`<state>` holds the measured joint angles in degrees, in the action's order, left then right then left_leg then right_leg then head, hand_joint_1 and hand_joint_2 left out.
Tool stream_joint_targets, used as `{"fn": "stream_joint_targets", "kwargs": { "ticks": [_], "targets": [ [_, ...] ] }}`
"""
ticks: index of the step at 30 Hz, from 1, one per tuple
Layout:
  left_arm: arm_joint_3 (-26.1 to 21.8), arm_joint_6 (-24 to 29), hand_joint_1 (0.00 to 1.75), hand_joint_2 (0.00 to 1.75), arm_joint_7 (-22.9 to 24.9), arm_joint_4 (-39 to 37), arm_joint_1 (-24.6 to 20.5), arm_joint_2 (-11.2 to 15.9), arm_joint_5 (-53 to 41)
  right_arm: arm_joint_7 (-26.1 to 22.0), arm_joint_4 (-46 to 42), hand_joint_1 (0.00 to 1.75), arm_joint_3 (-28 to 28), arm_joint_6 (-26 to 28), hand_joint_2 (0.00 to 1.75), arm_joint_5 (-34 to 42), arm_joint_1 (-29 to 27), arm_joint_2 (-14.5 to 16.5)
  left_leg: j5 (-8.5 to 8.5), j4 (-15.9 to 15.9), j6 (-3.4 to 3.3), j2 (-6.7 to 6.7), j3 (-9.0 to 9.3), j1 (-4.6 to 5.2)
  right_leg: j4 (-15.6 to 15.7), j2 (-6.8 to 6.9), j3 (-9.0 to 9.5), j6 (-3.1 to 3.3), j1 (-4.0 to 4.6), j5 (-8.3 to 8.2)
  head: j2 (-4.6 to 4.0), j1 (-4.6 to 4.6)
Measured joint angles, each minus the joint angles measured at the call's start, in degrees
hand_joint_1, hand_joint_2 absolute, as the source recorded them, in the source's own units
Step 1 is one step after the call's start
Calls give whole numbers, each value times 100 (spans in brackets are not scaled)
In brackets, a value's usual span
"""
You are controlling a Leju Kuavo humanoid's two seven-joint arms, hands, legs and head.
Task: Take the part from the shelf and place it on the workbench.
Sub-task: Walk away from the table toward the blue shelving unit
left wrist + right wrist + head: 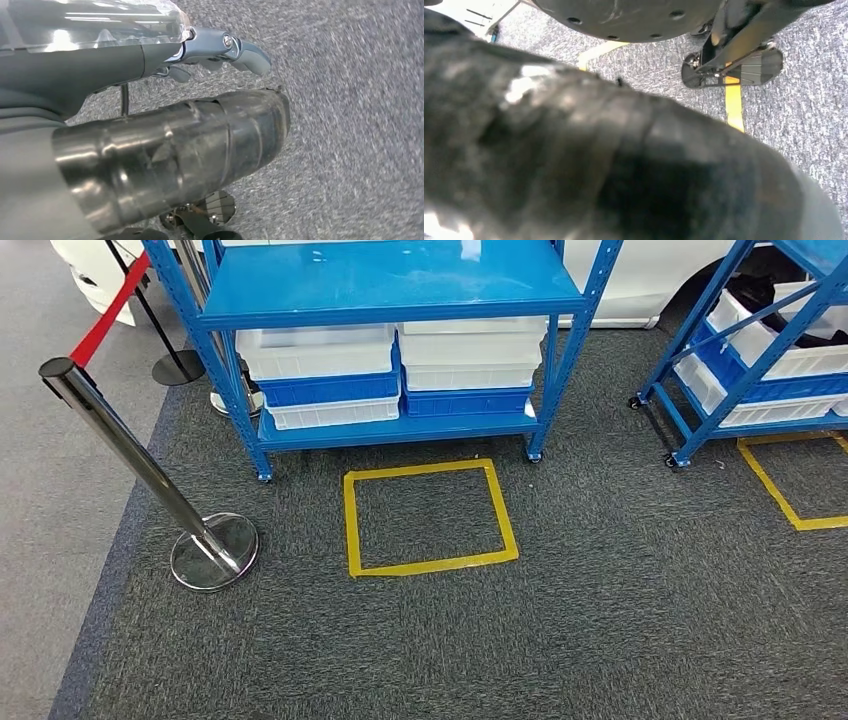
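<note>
At the far left a chrome barrier post on a round base (130, 455) leans across the edge of the dark grey carpet (600, 620), with a red belt (108, 310) running from a post behind it. Next comes the blue metal shelf rack (390, 280). Under its bare upper board, stacked white plastic bins (318, 350) and blue plastic bins (466, 400) sit side by side on the lowest board. Their contents are hidden, so the part itself cannot be made out. Just in front of the rack, a square of yellow tape (350, 525) is stuck to the carpet. Further right stands a second blue rack (715, 410), loaded with more white bins (790, 360), and another yellow tape outline (770, 490) lies before it.

The left hand (220, 47) hangs over the carpet, its fingers (250, 55) stretched out with nothing in them. The right hand (624, 175) is a dark blur close to the lens, and I cannot tell whether it is open or closed.
</note>
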<state>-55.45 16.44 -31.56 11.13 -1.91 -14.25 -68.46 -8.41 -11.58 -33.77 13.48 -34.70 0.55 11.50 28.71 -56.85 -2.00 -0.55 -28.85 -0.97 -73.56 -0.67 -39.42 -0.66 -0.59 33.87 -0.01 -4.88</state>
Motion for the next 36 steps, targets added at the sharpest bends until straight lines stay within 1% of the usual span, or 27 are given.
{"fn": "stream_joint_targets", "kwargs": {
  "ticks": [1,2,4,5,6,9,10,11,12,15,16,17,18,19,20,21,22,24,26,27,28,30,31,32,33,35,36],
  "targets": [
    [0,0,0,0,0,0,5,0,0,4,0,0,0,1,0,-5,-5,0,28,-1,11,-5,30,-4,-138,6,-110,-22,-19,1,1,0],
    [0,0,0,0,0,-1,10,0,0,8,0,0,0,1,0,-12,-14,0,63,-2,26,-6,78,-13,-50,15,-108,-39,-38,-129,0,-1],
    [-1,0,0,0,0,-1,16,-1,-1,13,1,0,0,1,0,-28,-31,0,153,0,76,-8,199,-41,637,49,158,-57,-68,-601,0,-1],
    [-2,0,0,0,0,0,14,1,-1,13,3,0,0,2,0,-34,-36,0,196,-1,108,-11,258,-49,975,71,282,-54,-57,-735,-1,-4],
    [-2,0,0,0,0,0,6,2,-1,11,6,0,0,2,0,-42,-30,0,234,3,148,-19,280,-48,1197,93,362,-23,-39,-789,0,-5],
    [-2,0,0,0,-4,-1,-9,4,-3,2,11,0,0,5,0,-56,-15,-1,288,6,263,-42,337,-30,1320,99,404,138,-2,-727,1,-8],
    [-2,0,0,0,-6,0,-8,4,-4,0,11,0,-1,6,0,-57,-23,-2,294,-58,288,-38,347,-36,1340,91,447,186,-6,-720,1,-8],
    [-2,0,0,0,-8,0,-9,4,-4,-1,12,0,-1,8,0,-59,-32,-2,315,-219,305,-29,291,-42,1361,88,502,233,-7,-698,1,-4],
    [-2,0,0,0,-8,0,-10,4,-4,-2,13,0,-2,8,0,-63,-37,-2,384,-483,315,-20,155,-48,1380,85,559,276,-4,-677,1,-3],
    [-2,6,0,0,-1,-1,-7,5,-5,-4,13,0,-2,10,0,-73,-33,-2,817,-1578,313,-4,-547,-35,1401,59,679,365,35,-576,1,3],
    [-2,10,0,0,1,-1,-1,5,-5,-4,13,0,-2,12,0,-73,-32,-2,883,-1764,300,-3,-726,-27,1401,39,732,379,56,-532,1,3],
    [-2,13,0,0,2,-1,7,6,-6,-4,13,0,-2,13,0,-73,-34,-2,819,-1750,278,-1,-815,-16,1402,18,797,387,79,-486,1,2],
    [-2,16,0,0,2,0,15,6,-7,-4,13,0,-2,13,0,-74,-36,-2,626,-1541,237,0,-814,2,1402,2,872,391,102,-436,1,3],
    [-2,20,0,0,2,0,23,7,-7,-4,13,0,-2,14,0,-78,-43,-1,318,-1181,170,2,-750,33,1407,-9,932,394,119,-384,0,3],
    [-4,25,0,0,2,0,27,14,-7,-4,19,0,-2,13,0,-83,-46,8,47,-832,94,3,-686,71,1406,-13,989,391,134,-338,-1,-2],
    [-5,31,0,0,1,0,28,19,-9,-5,23,0,-2,12,0,-89,-42,15,-139,-531,42,4,-632,105,1410,-15,1020,379,135,-302,-1,-2],
    [-7,38,0,0,-2,0,25,24,-11,-5,27,0,-2,12,0,-96,-35,22,-257,-334,3,5,-599,138,1431,-16,1030,357,126,-280,0,-2],
    [-9,49,0,0,-7,0,22,26,-15,-7,31,0,-2,11,0,-113,-18,26,-268,-161,-9,12,-539,158,1443,-15,1077,292,108,-294,1,5],
    [-12,57,0,0,-10,1,37,21,-14,-10,31,0,-2,10,0,-134,-17,25,-281,-43,-36,18,-387,124,1332,-3,1093,237,103,-295,0,2],
    [-14,62,0,0,-11,1,39,19,-14,-12,31,0,-2,11,0,-144,-16,25,-273,1,-48,20,-301,101,1160,2,1019,211,98,-252,1,1],
    [-15,67,0,0,-12,2,31,18,-14,-14,31,0,-2,12,0,-150,-14,24,-255,31,-59,17,-241,82,880,7,857,177,82,-162,0,-2],
    [-17,72,0,0,-15,2,5,18,-16,-19,31,0,-2,12,0,-156,-9,22,-189,39,-65,16,-169,67,202,12,398,96,25,110,0,-3],
    [-17,71,0,0,-15,2,0,17,-17,-21,31,0,-2,12,0,-157,-8,21,-145,36,-53,17,-127,57,-17,16,205,59,-8,192,0,-3],
    [-17,70,0,0,-15,1,5,15,-18,-22,31,0,-2,12,0,-158,-11,20,-96,32,-34,19,-71,43,-59,21,101,22,-37,164,0,-3],
    [-18,70,0,0,-14,1,15,13,-18,-22,31,0,-2,12,0,-158,-19,17,-42,27,-5,23,-1,23,103,28,102,-9,-62,7,1,-3],
    [-20,70,0,0,-14,1,33,7,-17,-22,32,0,-2,12,0,-160,-41,8,76,20,72,28,140,-18,787,51,297,-60,-102,-503,0,-5],
    [-22,70,0,0,-14,1,29,7,-17,-21,34,0,-2,12,0,-161,-49,4,128,10,115,29,194,-28,1082,65,370,-60,-99,-643,1,-8]
  ]
}}
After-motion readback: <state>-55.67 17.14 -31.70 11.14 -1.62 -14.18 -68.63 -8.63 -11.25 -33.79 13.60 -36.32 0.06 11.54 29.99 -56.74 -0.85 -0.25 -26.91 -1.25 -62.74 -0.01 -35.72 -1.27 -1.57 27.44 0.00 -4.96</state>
